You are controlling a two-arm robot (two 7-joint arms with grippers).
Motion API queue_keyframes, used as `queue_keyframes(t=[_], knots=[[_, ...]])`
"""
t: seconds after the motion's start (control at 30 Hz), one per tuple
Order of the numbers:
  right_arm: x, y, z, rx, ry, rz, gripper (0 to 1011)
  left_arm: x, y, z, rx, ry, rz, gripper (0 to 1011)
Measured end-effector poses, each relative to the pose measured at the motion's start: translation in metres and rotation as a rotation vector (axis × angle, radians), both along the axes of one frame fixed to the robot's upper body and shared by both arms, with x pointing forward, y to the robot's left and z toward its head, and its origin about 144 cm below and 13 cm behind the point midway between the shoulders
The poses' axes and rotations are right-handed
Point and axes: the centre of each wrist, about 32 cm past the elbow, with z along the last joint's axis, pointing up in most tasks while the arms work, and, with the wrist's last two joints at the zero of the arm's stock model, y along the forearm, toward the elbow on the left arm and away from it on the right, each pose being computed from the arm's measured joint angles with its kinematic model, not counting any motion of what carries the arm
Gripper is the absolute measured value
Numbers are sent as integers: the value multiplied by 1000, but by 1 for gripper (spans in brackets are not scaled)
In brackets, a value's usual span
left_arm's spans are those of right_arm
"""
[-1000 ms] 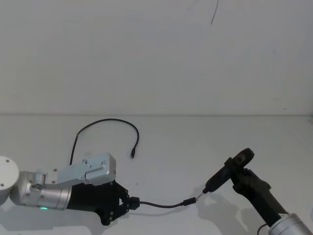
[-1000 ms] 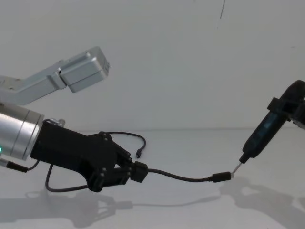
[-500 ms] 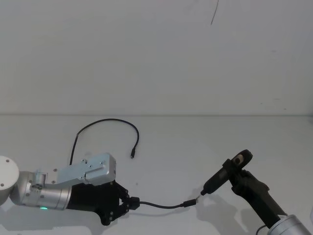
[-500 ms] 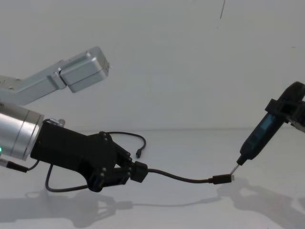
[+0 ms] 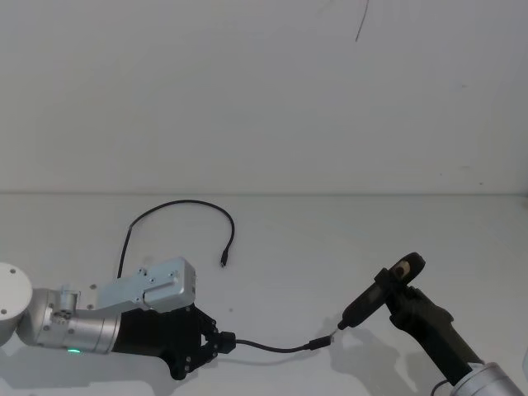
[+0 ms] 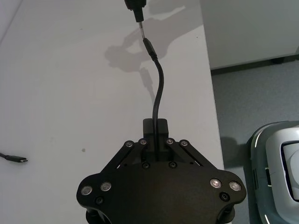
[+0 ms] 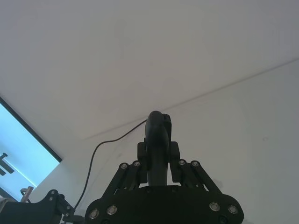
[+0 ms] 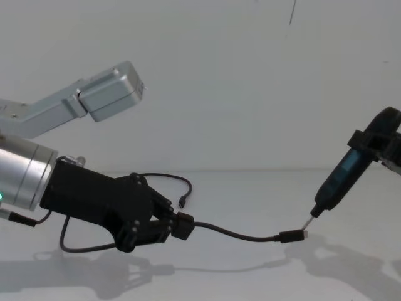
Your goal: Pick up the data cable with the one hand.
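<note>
Part of the data cable lay on the white table behind the left gripper, arching from beside the silver wrist up and over to a small plug that rested free on the table beyond the gripper's fingers; its middle ran out of sight behind the wrist. In the chest view the data cable showed as a thin loop behind the left gripper, whose black blocky fingers were pinched on the same cable a short way behind its other plug. From there the cable curved away from the left gripper toward the right gripper, ending in a silver-tipped plug raised just off the table. The left wrist view showed the left gripper closed on the data cable. The right gripper, to the right of the left gripper, had its fingers clamped on a teal-sided pen-like tool, whose thin tip sat at the plug. In the right wrist view the right gripper gripped the pen-like tool between pressed fingers.
</note>
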Motion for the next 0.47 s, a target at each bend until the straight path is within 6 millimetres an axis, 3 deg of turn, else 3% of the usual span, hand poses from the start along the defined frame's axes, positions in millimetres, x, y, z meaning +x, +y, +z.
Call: queue_keyframes(t=[0.47], knots=[[0,0,0,1,0,1,263,0,0,0,0,0,0,48]])
